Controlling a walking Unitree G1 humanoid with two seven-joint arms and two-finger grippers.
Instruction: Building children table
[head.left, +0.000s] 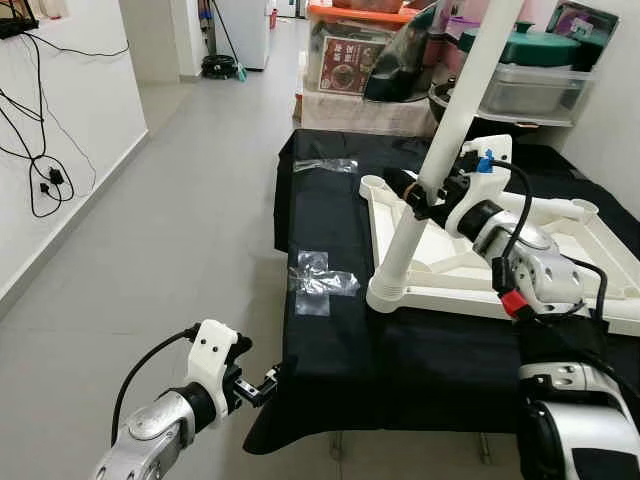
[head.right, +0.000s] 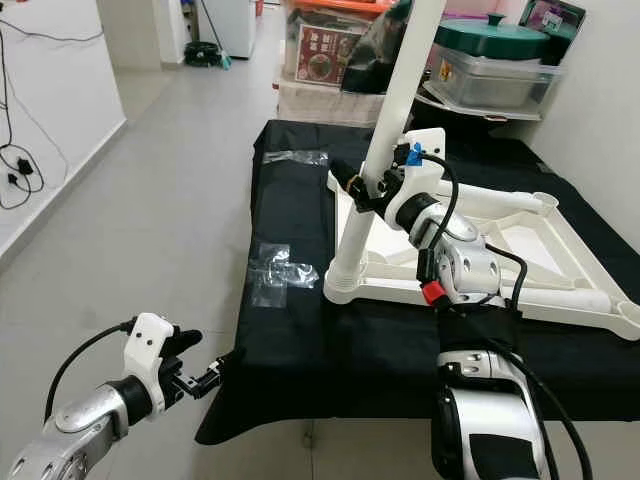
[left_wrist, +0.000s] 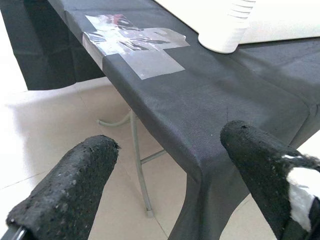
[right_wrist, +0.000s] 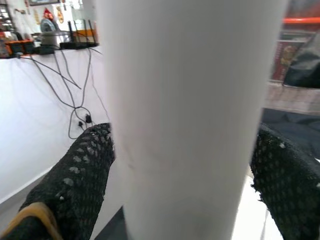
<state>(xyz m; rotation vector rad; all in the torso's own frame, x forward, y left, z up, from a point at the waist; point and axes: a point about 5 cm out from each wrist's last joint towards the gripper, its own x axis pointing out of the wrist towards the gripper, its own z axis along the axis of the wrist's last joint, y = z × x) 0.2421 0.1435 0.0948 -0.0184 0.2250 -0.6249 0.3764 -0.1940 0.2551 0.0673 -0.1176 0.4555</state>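
A white children's table top (head.left: 570, 290) lies upside down on a black-clothed work table (head.left: 330, 350). A long white table leg (head.left: 452, 120) rises from the socket (head.left: 390, 292) at its near left corner and leans toward the back right. My right gripper (head.left: 415, 195) is shut on this leg partway up. In the right wrist view the leg (right_wrist: 190, 100) sits between the black fingers (right_wrist: 85, 175). My left gripper (head.left: 262, 383) hangs open, low by the work table's front left corner. Its fingers (left_wrist: 70, 195) hold nothing, and the cloth corner (left_wrist: 210, 150) lies just beyond them.
Strips of clear tape lie on the cloth near the socket (head.left: 320, 280) and farther back (head.left: 325, 165). Storage boxes and bins (head.left: 350, 50) are stacked behind the work table. Grey floor (head.left: 170, 230) stretches to the left, up to a white wall with hanging cables (head.left: 45, 170).
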